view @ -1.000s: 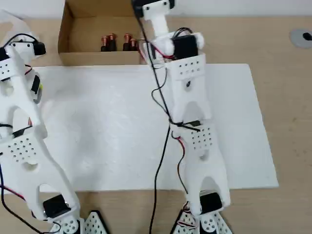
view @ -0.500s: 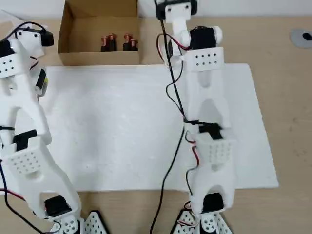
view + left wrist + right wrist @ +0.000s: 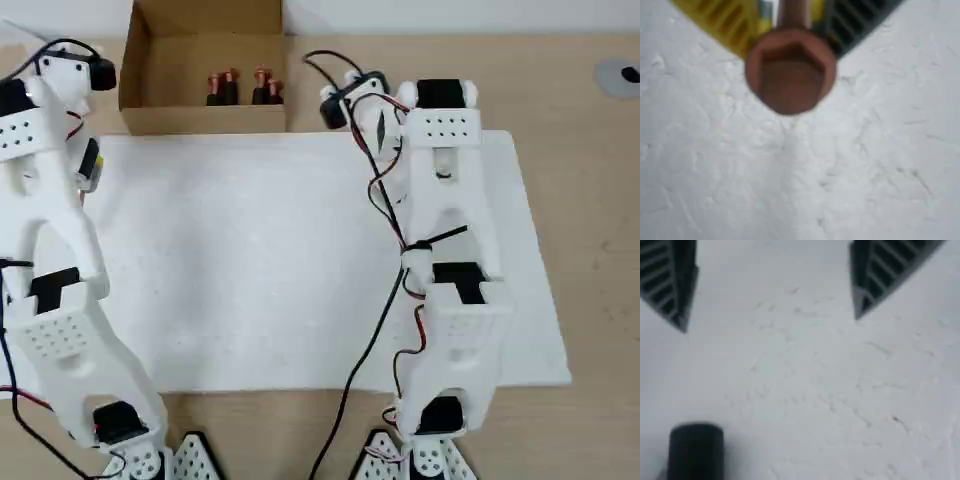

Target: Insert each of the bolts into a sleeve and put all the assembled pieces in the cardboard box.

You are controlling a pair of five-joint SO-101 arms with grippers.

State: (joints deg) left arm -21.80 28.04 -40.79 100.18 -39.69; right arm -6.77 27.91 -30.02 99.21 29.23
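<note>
The cardboard box (image 3: 200, 120) stands at the far edge, left of centre, with several copper bolts in black sleeves (image 3: 245, 87) lying inside. My left gripper (image 3: 792, 20) is shut on a copper bolt (image 3: 790, 70), whose hex head faces the camera between a yellow and a black finger, over the white foam mat. In the high view the left gripper (image 3: 87, 165) sits at the mat's far left corner. My right gripper (image 3: 770, 305) is open, fingers wide apart above the mat, with a black sleeve (image 3: 695, 450) standing apart from them. The right gripper (image 3: 385, 125) hovers just right of the box.
A white foam mat (image 3: 250, 260) covers most of the table between the two arms. Black cables (image 3: 385, 210) trail along the right arm. Bare wooden table lies to the right, with a grey round fitting (image 3: 620, 75) at the far right edge.
The right arm has drawn back from the box and come down over the mat's far edge. The left arm has shifted slightly toward the far side.
</note>
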